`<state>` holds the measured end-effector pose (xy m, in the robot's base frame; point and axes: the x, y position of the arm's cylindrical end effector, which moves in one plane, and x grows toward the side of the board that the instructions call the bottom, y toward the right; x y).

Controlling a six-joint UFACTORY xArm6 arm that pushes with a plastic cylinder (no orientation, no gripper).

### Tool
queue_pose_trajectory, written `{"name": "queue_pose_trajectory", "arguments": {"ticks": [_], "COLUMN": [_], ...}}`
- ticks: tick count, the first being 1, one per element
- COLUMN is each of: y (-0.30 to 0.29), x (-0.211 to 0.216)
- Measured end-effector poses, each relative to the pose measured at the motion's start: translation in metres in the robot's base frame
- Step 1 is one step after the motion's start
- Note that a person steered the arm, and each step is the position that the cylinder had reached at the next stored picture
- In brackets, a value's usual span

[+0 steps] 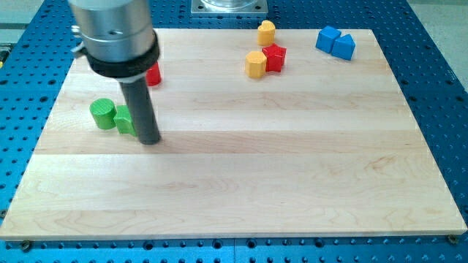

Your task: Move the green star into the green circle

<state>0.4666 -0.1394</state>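
While the straight dark rod stands upright over the left part of the pale wooden board (241,175), my tip (149,141) sits planted on the wood, touching the right side of the green star-shaped block (124,120); most of that star is hidden behind the rod, so its points are hard to make out. Just left of it, touching or very nearly so, stands the green circular block (104,115), a short upright cylinder; I cannot tell whether any gap remains between the two. There are no jaws here to read, only the bare rod, holding nothing. Farther back on the left, a red block (153,74) peeks out from behind the grey collar of the arm; its shape is masked. Over on the far side, right of centre, a yellow block (266,32) stands by the edge; nearer, a second yellow block (256,64) touches a red star-like block (274,57). At the far right, two blue blocks (336,42) huddle together, touching. The blue perforated table (446,88) surrounds the board.
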Motion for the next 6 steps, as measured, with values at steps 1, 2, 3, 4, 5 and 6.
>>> {"name": "queue_pose_trajectory", "arguments": {"ticks": [1,2,3,4,5,6], "y": [-0.008,0.029,0.063,0.068,0.112,0.186], "x": [-0.011,0.004,0.005,0.014,0.006,-0.047]}}
